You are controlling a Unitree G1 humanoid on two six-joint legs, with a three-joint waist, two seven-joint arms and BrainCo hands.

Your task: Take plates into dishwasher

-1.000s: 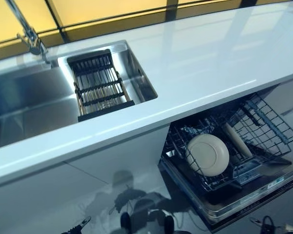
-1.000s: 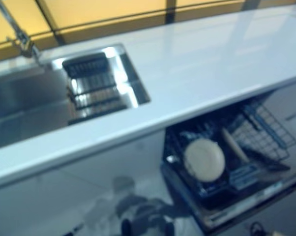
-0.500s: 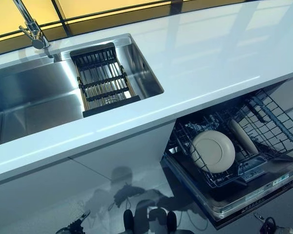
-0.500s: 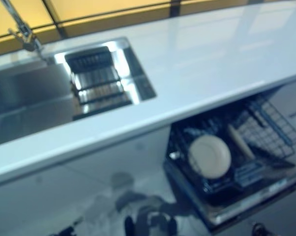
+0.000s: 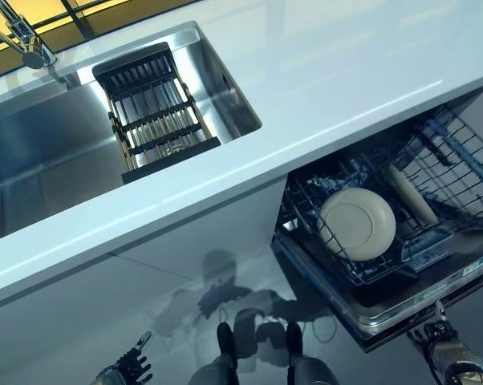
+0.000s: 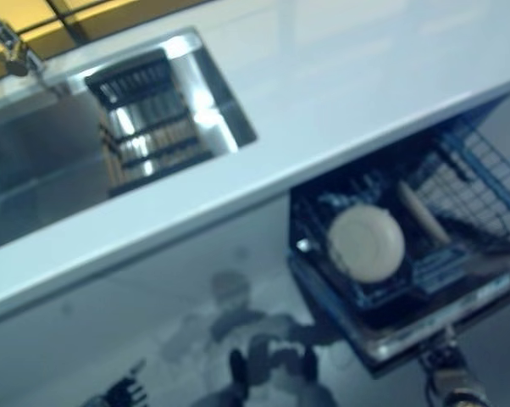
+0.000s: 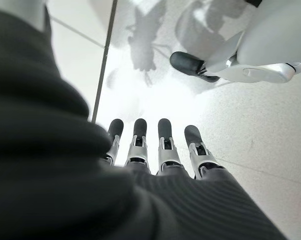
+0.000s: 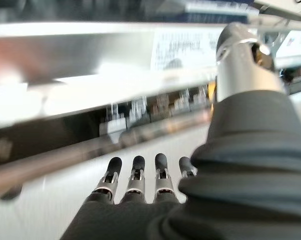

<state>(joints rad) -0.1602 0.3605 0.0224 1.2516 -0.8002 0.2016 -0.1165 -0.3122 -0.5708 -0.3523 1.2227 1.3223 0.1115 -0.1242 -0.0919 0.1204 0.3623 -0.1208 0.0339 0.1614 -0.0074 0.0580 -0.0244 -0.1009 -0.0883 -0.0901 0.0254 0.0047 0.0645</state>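
A cream plate (image 5: 356, 224) stands on edge in the pulled-out lower rack (image 5: 434, 184) of the open dishwasher (image 5: 386, 309), w/ a second plate (image 5: 411, 195) tilted just beside it, further right. Above, a white countertop (image 5: 322, 72) runs past a steel sink (image 5: 41, 152) (dark drying rack (image 5: 153, 112) set inside). Both hands hang low, holding nothing: left hand (image 7: 155, 150) w/ fingers straight, over the floor; right hand (image 8: 140, 187) fingers straight too, near the dishwasher's door edge.

Counter (image 5: 330, 80) overhang hides rear of dishwasher rack (image 5: 434, 172). Second plate (image 5: 411, 195) shows edge-on only, rest behind wires. Faucet (image 5: 21, 40) cut by frame top. Left hand (image 5: 129, 369) and right hand (image 5: 450, 357) cut by bottom edge.
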